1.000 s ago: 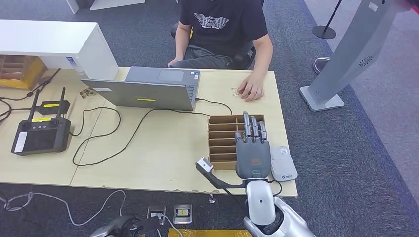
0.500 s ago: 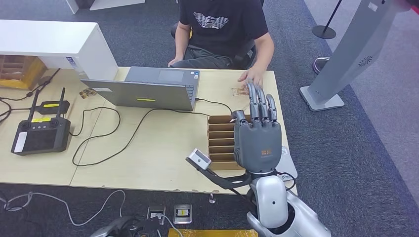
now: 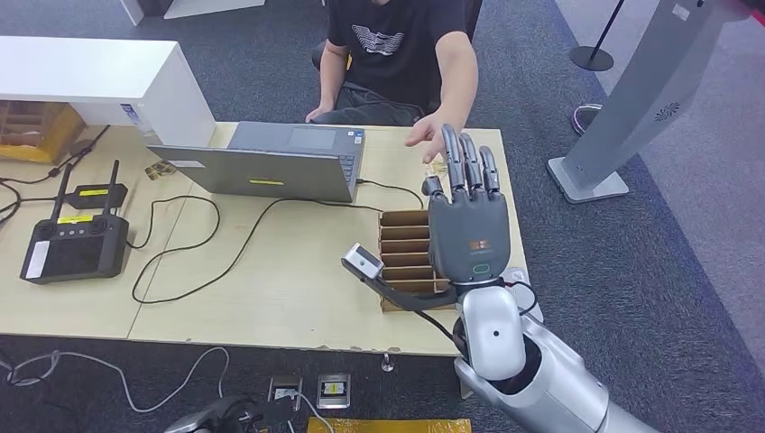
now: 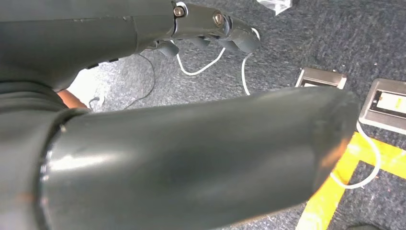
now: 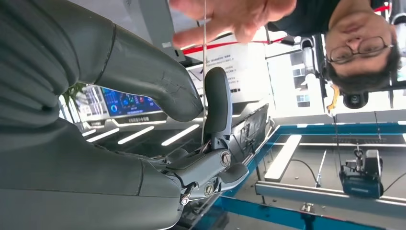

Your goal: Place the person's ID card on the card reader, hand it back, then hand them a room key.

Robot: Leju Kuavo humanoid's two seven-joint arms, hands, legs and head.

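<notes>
Room key card (image 5: pixel 205 72), seen edge-on as a thin sliver in the right wrist view, stands between the thick thumb and an upright finger of the robot's right hand (image 3: pixel 469 225), while the person's hand (image 3: pixel 431 133) reaches in at its upper end. From the head view the right hand is raised palm-away over the far right corner of the desk (image 3: pixel 271 271), fingers straight and spread, above the slotted cardboard tray (image 3: pixel 406 257). Whether the thumb and finger are actually pressing on the card cannot be told. A corner of the white card reader (image 3: pixel 516 273) shows at the desk's right edge, just behind the robot's wrist. The left hand (image 4: pixel 210 28) hangs low over carpet and loose cables, fingers curled in, carrying nothing. The moment reads as a handover, and the risk lies in timing: if either side lets go before the other has a firm pinch, the card could drop onto the desk or into the tray's slots. A slanted pull could also twist the card out.
</notes>
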